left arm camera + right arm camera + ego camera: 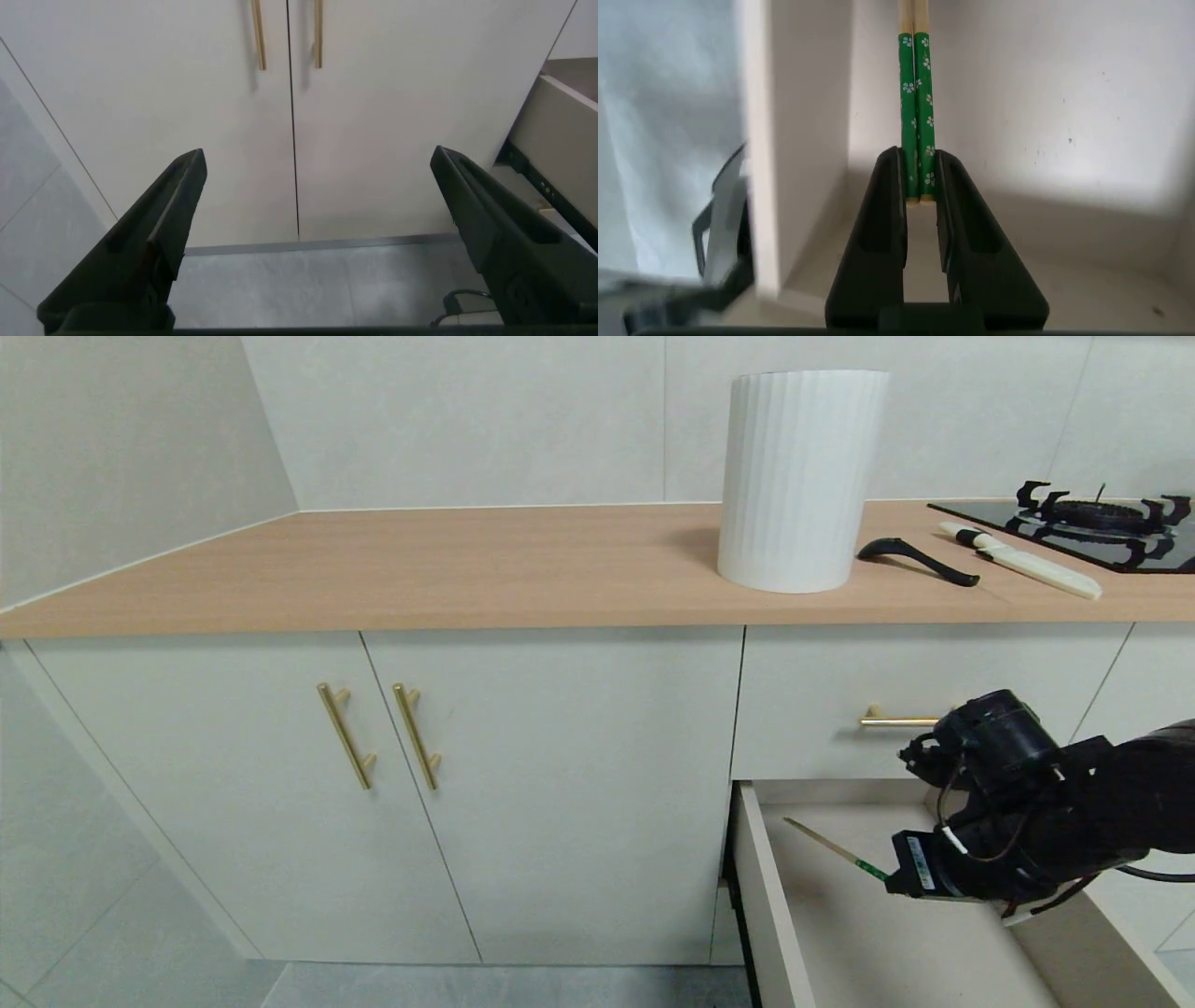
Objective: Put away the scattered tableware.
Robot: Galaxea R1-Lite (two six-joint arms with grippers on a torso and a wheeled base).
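At the lower right of the head view, the right gripper (904, 879) is clamped on a pair of chopsticks (833, 846) by their green patterned ends, and the pale tips slant toward the upper left over the floor of the open drawer (758, 887). The left gripper (318, 166) has its fingers spread wide apart, facing the gold-handled cabinet doors (392, 112). On the countertop (420, 569) at upper right, a black spoon (915, 560) and a white knife (1022, 558) lie just right of a tall white ribbed container (798, 481), near the stove (1092, 518).
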